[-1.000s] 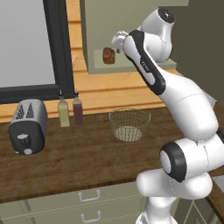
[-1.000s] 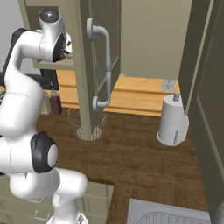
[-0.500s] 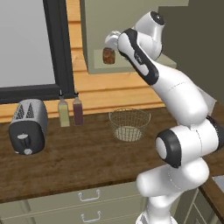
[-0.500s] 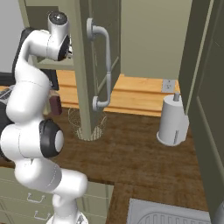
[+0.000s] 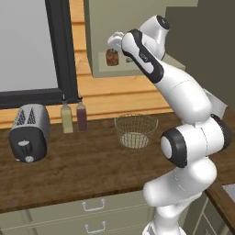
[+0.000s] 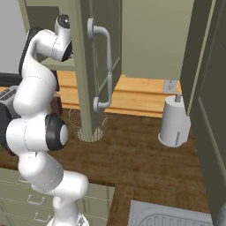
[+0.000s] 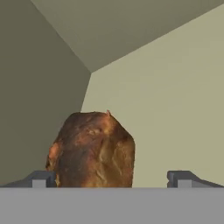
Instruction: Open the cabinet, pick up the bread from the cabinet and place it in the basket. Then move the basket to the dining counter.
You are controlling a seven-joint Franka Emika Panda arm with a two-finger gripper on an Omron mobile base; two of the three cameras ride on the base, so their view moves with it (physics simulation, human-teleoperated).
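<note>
up inside the sage-green wall cabinet [image 5: 133, 27], the two-finger pincer [image 7: 112, 178] is raised level with the shelf, its jaws spread wide apart and clamped on nothing. directly ahead of the pincer, the small dark brown roundish loaf of bread [image 7: 92, 149] stands on the cabinet floor, offset toward the left fingertip [image 7: 40, 179]; whether that fingertip touches the crust cannot be told. the right fingertip [image 7: 183, 179] stands well clear of the loaf, with bare cabinet wall beyond it.

from the left base view, the pincer [image 5: 111, 42] sits just above and against the bread [image 5: 112, 57] at the open front of the cabinet. the panelled cabinet door [image 6: 88, 66] with its long curved silver bar handle [image 6: 104, 66] is swung open, to the right of the pincer in the right base view.

well below the pincer, the round tan wire-mesh basket [image 5: 135, 131] rests upright on the dark brown wood-grain countertop [image 5: 78, 170]. down and to the left of the pincer, two bottles [image 5: 74, 117] stand side by side, with a silver toaster [image 5: 28, 132] farther left. a white paper-towel holder [image 6: 175, 121] stands far off to the right on the same countertop.
</note>
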